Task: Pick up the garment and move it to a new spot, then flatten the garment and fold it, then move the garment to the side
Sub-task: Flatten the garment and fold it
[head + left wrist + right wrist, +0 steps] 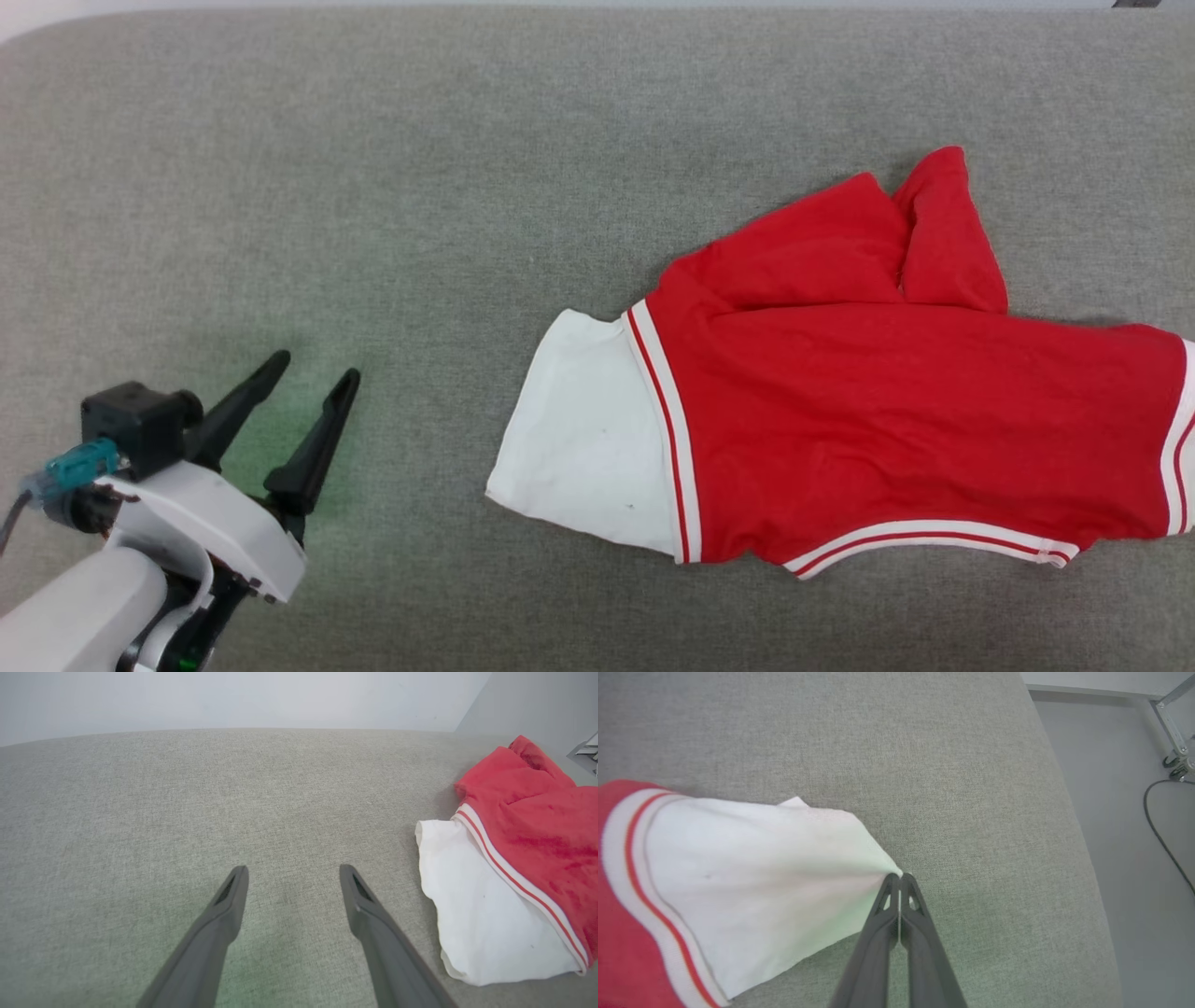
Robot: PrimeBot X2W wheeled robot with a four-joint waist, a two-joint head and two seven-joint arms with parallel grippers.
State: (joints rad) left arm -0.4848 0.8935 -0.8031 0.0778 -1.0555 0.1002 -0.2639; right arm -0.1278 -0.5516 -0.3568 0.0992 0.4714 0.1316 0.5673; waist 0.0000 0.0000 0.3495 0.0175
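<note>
One red T-shirt (840, 401): laid rumpled on grey fabric worktop (373, 140), right of centre.
Left end effector (316, 364): fingers apart, well clear of cloth.
Right end effector (900, 877): clamped on white sleeve (761, 877) corner.
Risk: thin corner pinch could be lost under pull; body likely dragged, bunched.

Grey fabric surface (467, 187) (pale floor (1120, 812) beside)

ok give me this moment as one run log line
garment: red soft-fabric T-shirt with white sleeves, rumpled, unfolded | left gripper: open, beside it, not touching | right gripper: shut on one sleeve's corner | surface: grey woven fabric
</note>
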